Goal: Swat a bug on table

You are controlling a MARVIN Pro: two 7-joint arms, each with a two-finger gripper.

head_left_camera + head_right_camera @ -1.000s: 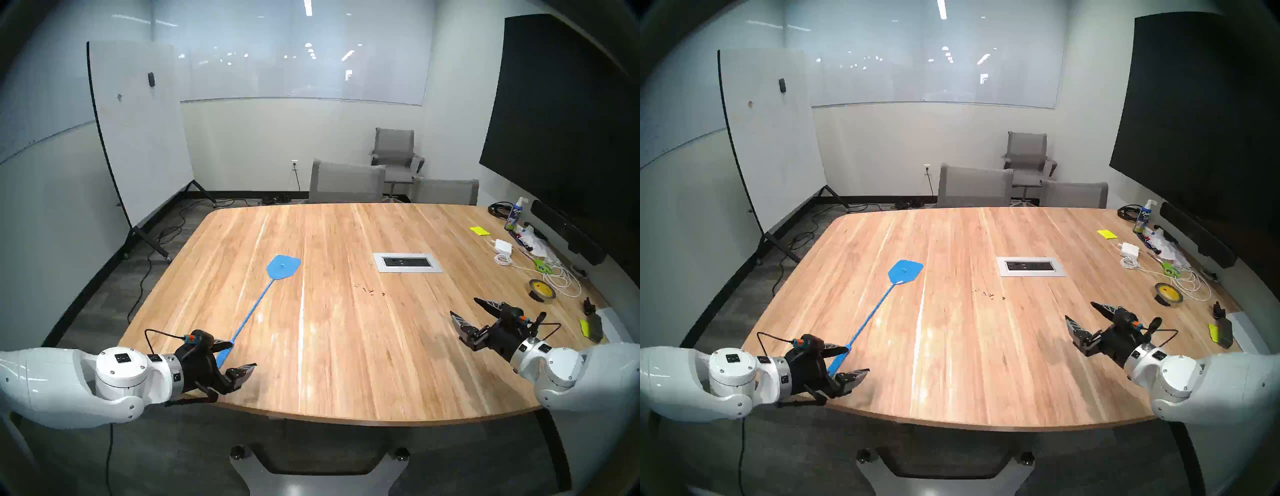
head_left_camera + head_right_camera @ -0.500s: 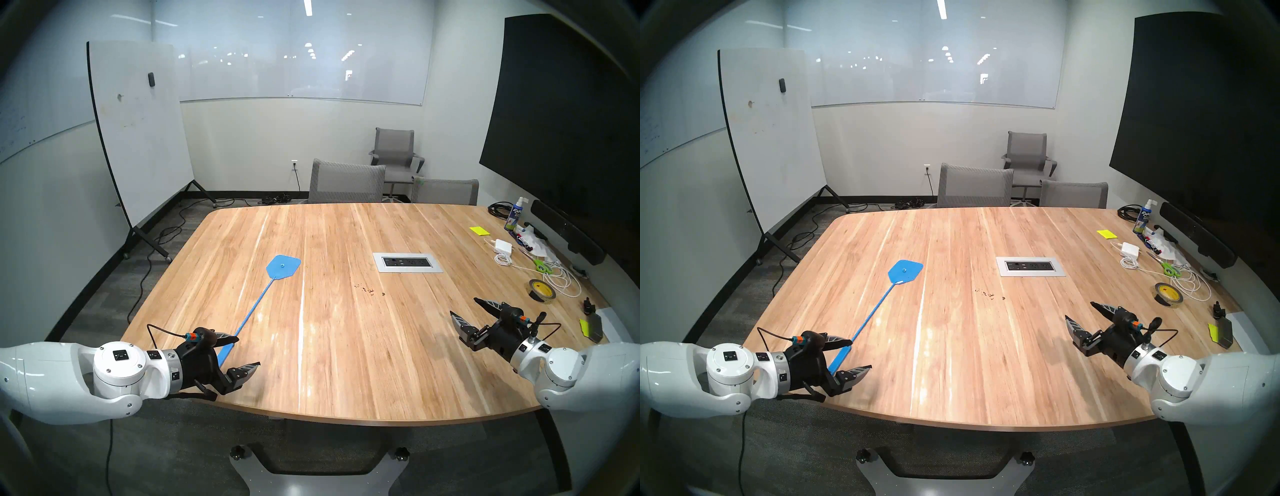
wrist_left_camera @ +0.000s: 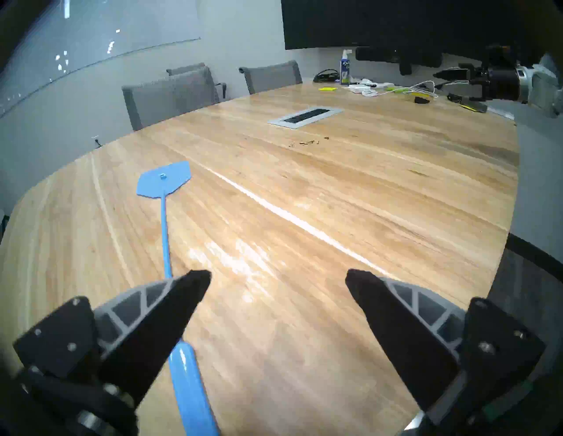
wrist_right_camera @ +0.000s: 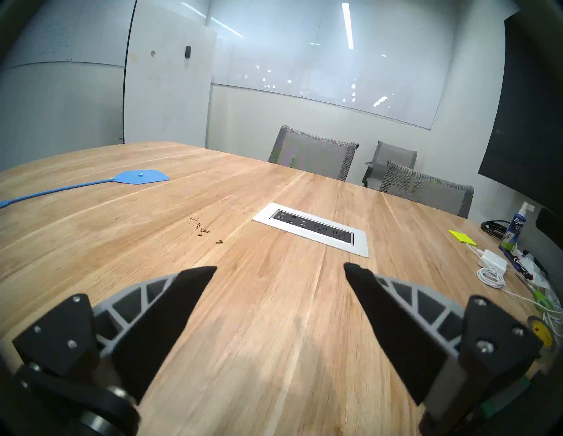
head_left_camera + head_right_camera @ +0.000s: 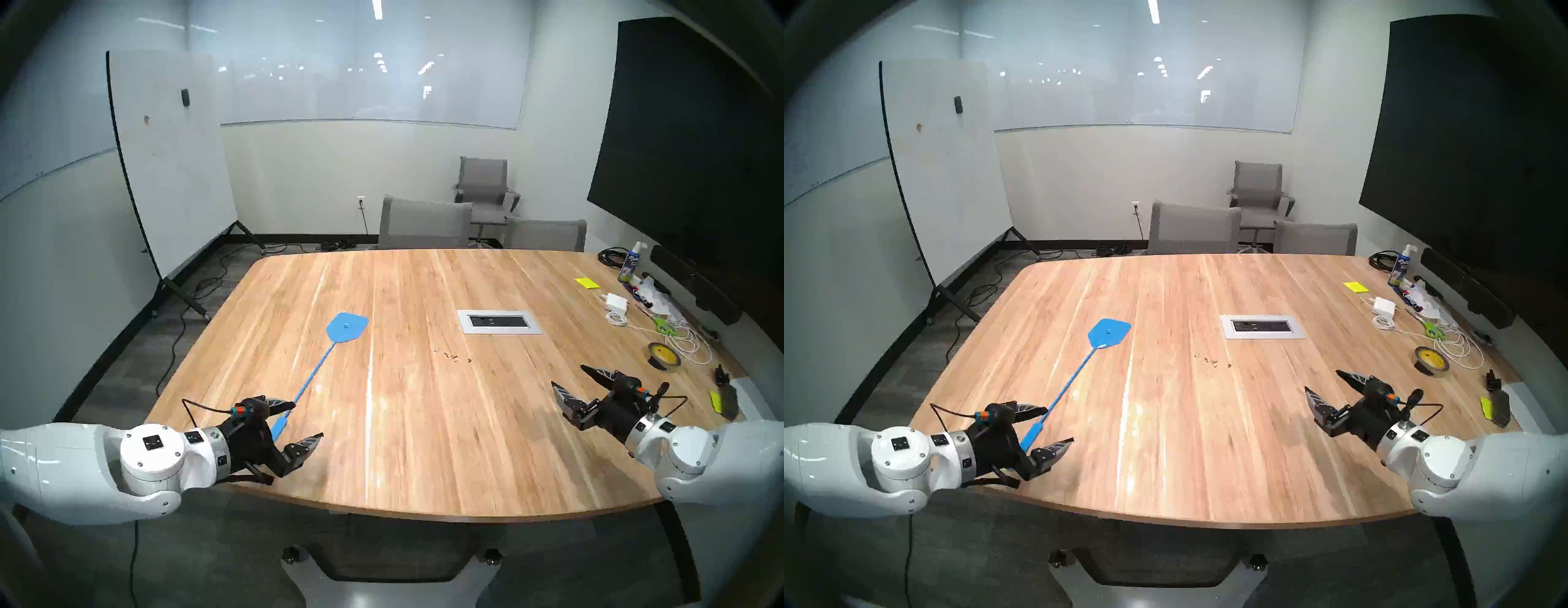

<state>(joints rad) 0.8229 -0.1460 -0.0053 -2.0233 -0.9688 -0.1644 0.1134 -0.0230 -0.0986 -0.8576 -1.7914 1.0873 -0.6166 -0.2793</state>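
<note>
Blue plastic fly swatter [image 5: 316, 371], lying flat on the table [image 5: 424, 446]: judged light, its thin shaft springy and its head floppy; best taken at the thicker handle end [image 3: 190, 392]. The left gripper [image 5: 306, 425] was found spread wide above that handle end, nothing clasped. Toward mid-table, short of the outlet panel [image 5: 499, 322], the bug [image 5: 453, 356] was noted as tiny dark brown crumb-like bits, well apart from the swatter head [image 5: 347, 327]. The right gripper [image 5: 572, 377] was recorded agape and empty.
</note>
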